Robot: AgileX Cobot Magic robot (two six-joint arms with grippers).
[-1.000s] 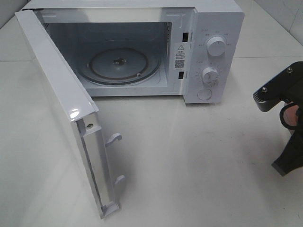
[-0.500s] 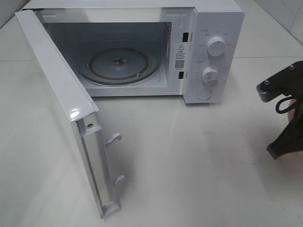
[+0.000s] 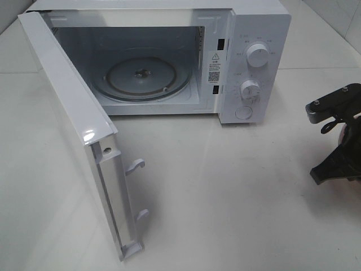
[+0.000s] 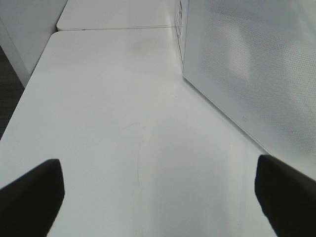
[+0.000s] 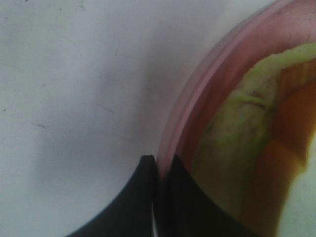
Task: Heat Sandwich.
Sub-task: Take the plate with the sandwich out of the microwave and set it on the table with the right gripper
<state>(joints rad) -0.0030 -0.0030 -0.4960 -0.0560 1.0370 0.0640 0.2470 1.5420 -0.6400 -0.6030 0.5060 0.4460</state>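
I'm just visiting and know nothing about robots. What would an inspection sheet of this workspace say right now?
Surface: white table, bare in front of the microwave.
Job's things: microwave with door swung wide open, glass turntable bare; sandwich lies on the pink plate at the table's right edge.
Clutter: nothing seen.
Grippers: right claw shut on the plate's rim; left claw open, holding nothing, over the table beside the microwave door.
Cables: a thin black lead on the right arm.
Surroundings: white tiled wall behind on the right.
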